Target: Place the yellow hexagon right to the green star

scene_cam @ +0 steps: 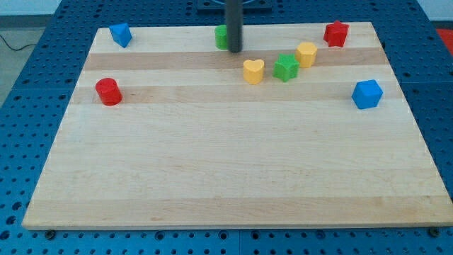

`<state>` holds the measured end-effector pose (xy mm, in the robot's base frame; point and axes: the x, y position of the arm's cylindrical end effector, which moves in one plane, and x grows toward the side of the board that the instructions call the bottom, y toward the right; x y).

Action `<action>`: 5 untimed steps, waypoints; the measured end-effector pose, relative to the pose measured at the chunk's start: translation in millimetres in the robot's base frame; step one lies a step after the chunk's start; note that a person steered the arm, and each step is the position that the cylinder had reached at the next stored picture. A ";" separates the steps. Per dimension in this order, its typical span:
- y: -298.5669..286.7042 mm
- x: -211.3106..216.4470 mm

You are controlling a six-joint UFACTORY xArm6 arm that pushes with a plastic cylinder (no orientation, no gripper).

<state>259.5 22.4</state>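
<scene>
Looking like a robotics lab bench: a light wooden board (233,163) is sitting on a blue perforated table (21,142) with a regular hole grid, the kind used for bolting down fixtures. Small coloured plastic blocks are lying on the board, a cable (15,44) is trailing at the view's top left.

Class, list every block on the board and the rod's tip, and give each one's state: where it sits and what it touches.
yellow hexagon: touching the green star's upper right
green star: between both yellow blocks
yellow heart: left of the star
green block: partly hidden behind the rod
my tip: beside the green block
red star: top right
blue cube: right edge
blue block: top left
red cylinder: left edge
</scene>
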 end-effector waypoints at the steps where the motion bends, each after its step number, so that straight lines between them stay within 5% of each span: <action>1: 59.6 -0.7; 5: 139.1 58.4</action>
